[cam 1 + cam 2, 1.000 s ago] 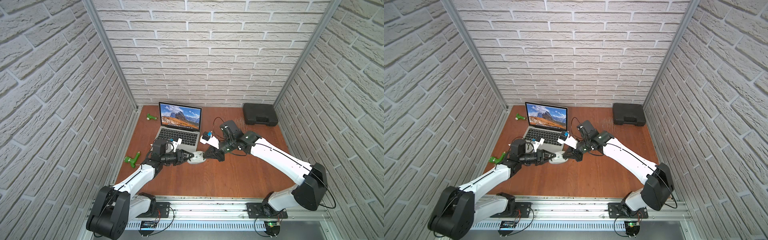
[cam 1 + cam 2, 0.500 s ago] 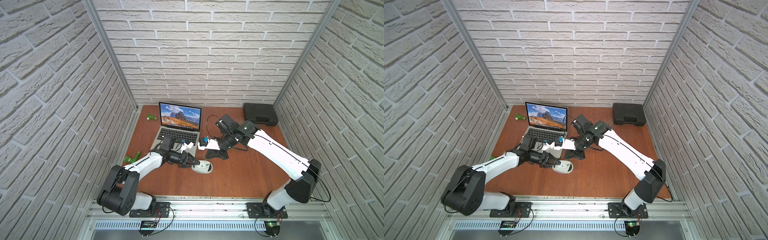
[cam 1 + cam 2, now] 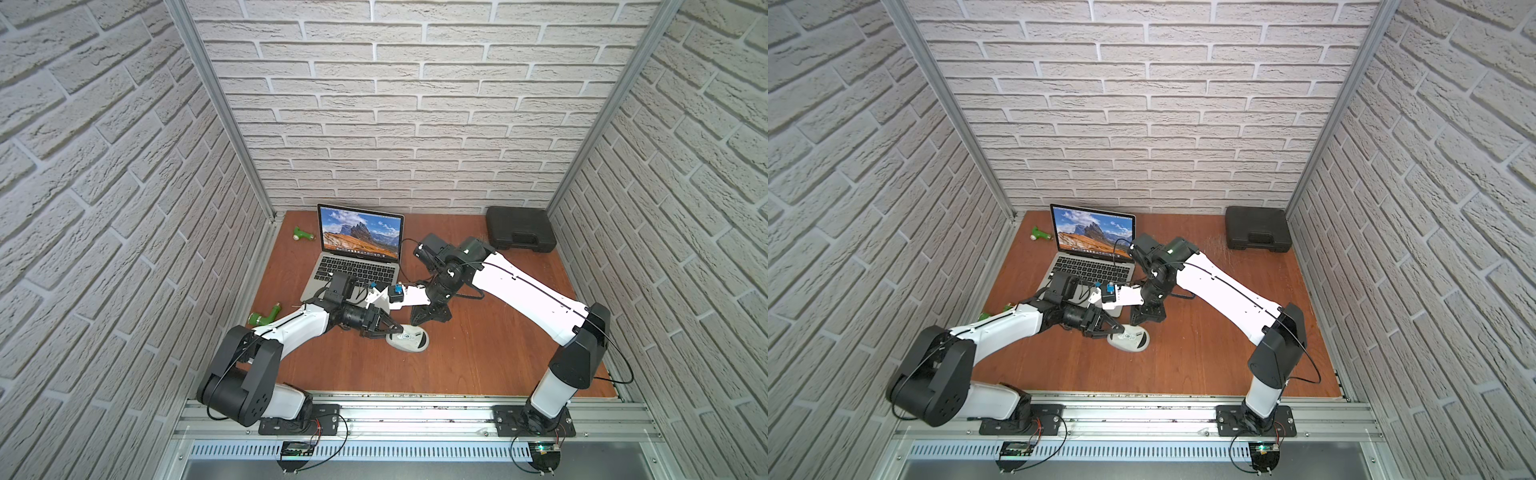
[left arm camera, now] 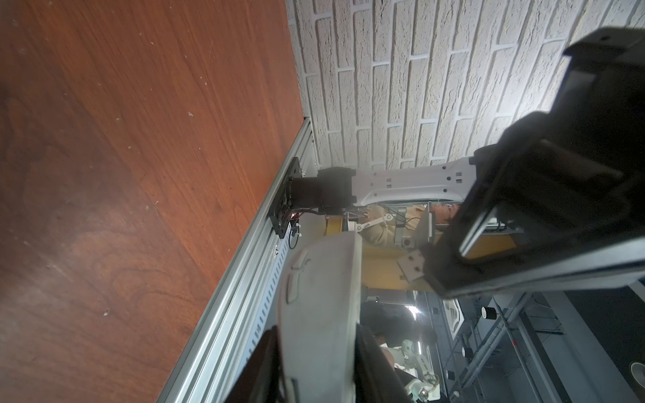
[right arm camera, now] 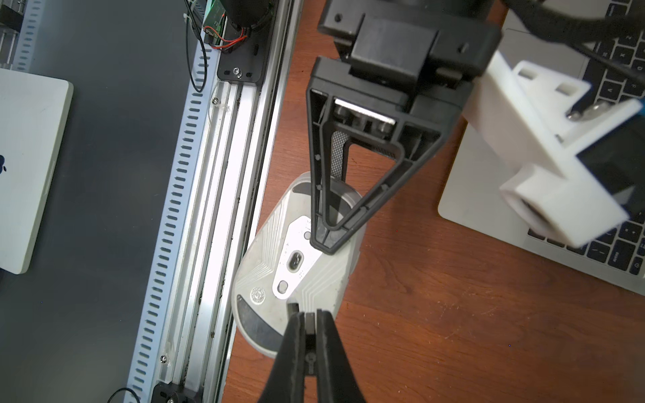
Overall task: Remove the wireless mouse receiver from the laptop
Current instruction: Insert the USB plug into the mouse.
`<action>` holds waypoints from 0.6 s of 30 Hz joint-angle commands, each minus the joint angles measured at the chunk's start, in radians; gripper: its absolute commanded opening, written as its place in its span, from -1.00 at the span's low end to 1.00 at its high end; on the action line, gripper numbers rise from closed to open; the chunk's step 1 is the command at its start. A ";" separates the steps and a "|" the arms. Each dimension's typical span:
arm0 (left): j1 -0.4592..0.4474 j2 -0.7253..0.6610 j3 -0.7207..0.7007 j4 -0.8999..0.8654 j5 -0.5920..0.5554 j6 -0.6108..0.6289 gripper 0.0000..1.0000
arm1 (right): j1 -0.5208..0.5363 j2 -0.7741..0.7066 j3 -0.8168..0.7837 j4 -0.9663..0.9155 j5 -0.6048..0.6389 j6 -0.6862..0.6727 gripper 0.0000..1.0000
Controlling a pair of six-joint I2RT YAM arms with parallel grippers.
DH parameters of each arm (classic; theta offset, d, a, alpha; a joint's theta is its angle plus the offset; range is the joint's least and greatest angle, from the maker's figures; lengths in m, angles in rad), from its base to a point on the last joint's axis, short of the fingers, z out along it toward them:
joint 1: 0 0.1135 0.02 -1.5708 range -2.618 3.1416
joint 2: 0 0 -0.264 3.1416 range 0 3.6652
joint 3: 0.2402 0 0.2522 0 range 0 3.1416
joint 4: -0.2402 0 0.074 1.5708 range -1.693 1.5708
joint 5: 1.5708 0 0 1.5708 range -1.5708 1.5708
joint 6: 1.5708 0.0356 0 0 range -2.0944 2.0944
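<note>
**Mouse (image 3: 409,338) held in the air by the left gripper; right gripper (image 5: 309,318) pulled off it**
A second ago the mouse hung in the air between both grippers, just off the front corner of the laptop (image 3: 353,266). Now it is still well above the tabletop, nearer the front rail, and only the fingers of the left gripper (image 3: 397,332) are around it. The left arm has swung its elbow up and forward to reach there. The right gripper, with the wireless mouse receiver (image 5: 309,324) pinched at its tips, has come away from the mouse's end and now stands just beside it, pointing down.
</note>
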 commanded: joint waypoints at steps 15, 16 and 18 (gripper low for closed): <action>0.055 -0.034 0.001 -0.014 -0.007 0.046 -1.00 | 0.019 0.032 -0.037 0.039 0.020 -0.016 -0.95; 0.056 -0.031 0.000 -0.014 -0.006 0.045 -1.00 | 0.019 0.035 -0.033 0.042 0.021 -0.019 -0.95; 0.056 -0.030 -0.003 -0.010 -0.005 0.048 -1.00 | 0.019 0.041 -0.029 0.046 0.022 -0.024 -0.95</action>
